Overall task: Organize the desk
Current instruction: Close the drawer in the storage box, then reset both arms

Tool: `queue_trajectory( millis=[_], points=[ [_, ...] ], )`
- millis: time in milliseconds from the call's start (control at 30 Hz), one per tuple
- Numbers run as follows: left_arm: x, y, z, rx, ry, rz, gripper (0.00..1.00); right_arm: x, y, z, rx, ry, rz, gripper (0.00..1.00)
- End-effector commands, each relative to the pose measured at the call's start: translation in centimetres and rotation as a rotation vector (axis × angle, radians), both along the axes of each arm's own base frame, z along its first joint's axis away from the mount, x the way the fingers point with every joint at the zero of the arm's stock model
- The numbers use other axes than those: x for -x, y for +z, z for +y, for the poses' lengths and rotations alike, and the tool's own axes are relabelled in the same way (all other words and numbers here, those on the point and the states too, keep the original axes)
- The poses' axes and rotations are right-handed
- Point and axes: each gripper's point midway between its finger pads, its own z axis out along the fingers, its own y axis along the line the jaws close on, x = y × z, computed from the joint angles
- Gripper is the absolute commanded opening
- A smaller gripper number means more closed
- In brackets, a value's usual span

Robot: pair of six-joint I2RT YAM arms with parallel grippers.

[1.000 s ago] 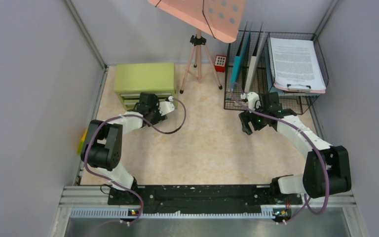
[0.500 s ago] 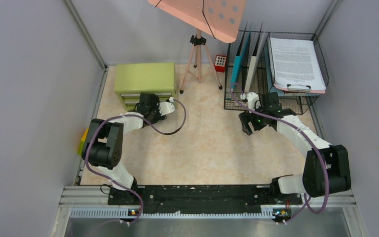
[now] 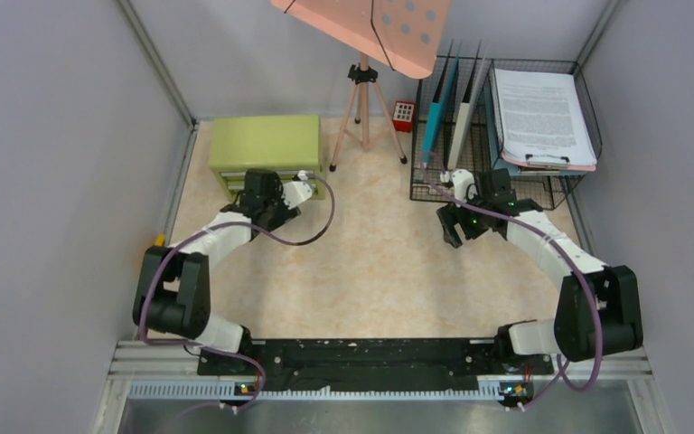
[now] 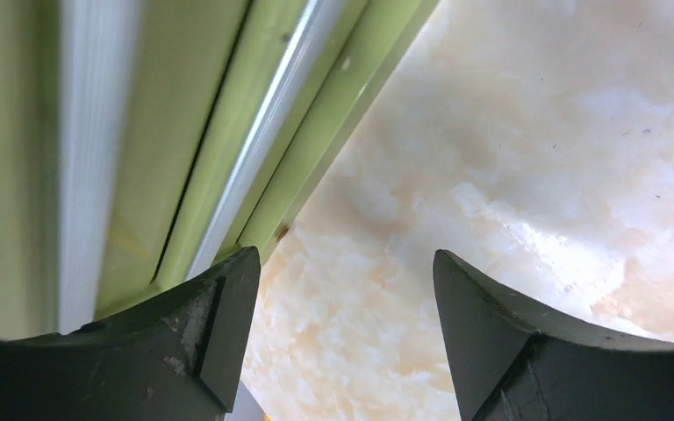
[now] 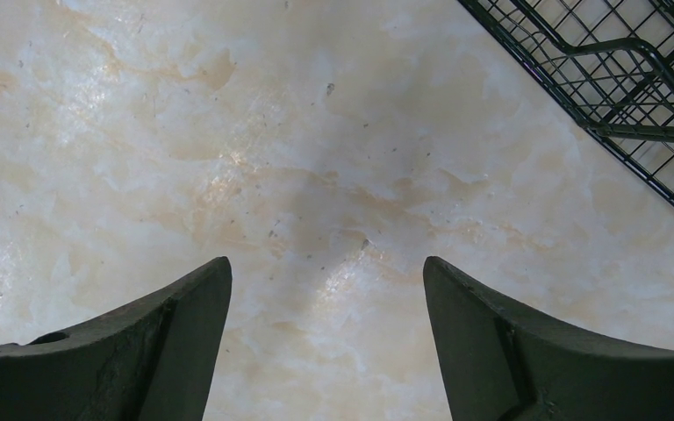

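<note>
Table (image 3: 379,271): the pale marbled top fills the space between the grey walls, and both your arms reach out over it from the near edge.
Left claw (image 4: 347,267): open with nothing between its fingers, low at the front of the green drawer cabinet (image 3: 262,143) at the far left of the table.
Left wrist view: the cabinet's green front fills the left half and bare table the right. You cannot tell whether the left finger touches the cabinet's bottom edge.
Right claw (image 5: 326,272): open and empty, over bare table just in front of the black wire rack (image 3: 434,176).
Wire rack: in the far right corner, with upright folders (image 3: 438,113) in its left part and a stack of printed sheets (image 3: 542,108) in the tray on its right.
Tripod (image 3: 361,113): it stands between cabinet and rack, carrying a pink perforated board (image 3: 370,27). A small red keypad (image 3: 403,115) sits near its right leg.
</note>
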Motion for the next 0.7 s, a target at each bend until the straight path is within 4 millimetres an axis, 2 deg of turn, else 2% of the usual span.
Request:
queue_trajectory(
  millis=[0, 67, 133, 167, 433, 667],
  points=[
    [2.4, 2.0, 0.6, 0.122, 0.146, -0.019, 0.78, -1.2, 3.0, 0.2, -0.029, 0.000, -0.090, 0.81],
    [3.6, 2.6, 1.0, 0.148, 0.179, -0.046, 0.80, -0.9, 3.3, 0.3, -0.041, 0.005, -0.088, 0.83],
    [4.7, 2.9, 1.5, 0.163, 0.201, -0.068, 0.84, -0.6, 3.7, 0.4, -0.046, 0.009, -0.091, 0.98],
    [5.1, 3.2, 1.7, 0.172, 0.214, -0.083, 0.87, -0.5, 3.9, 0.4, -0.047, 0.012, -0.092, 0.99],
    [7.6, 5.9, 3.6, 0.261, 0.328, -0.155, 0.98, 0.6, 7.2, 0.4, -0.062, 0.031, -0.154, 0.99],
    [9.2, 11.1, 4.0, 0.405, 0.441, -0.229, 0.99, -0.1, 11.7, -1.0, -0.082, -0.132, -0.286, 0.99]
  ],
)
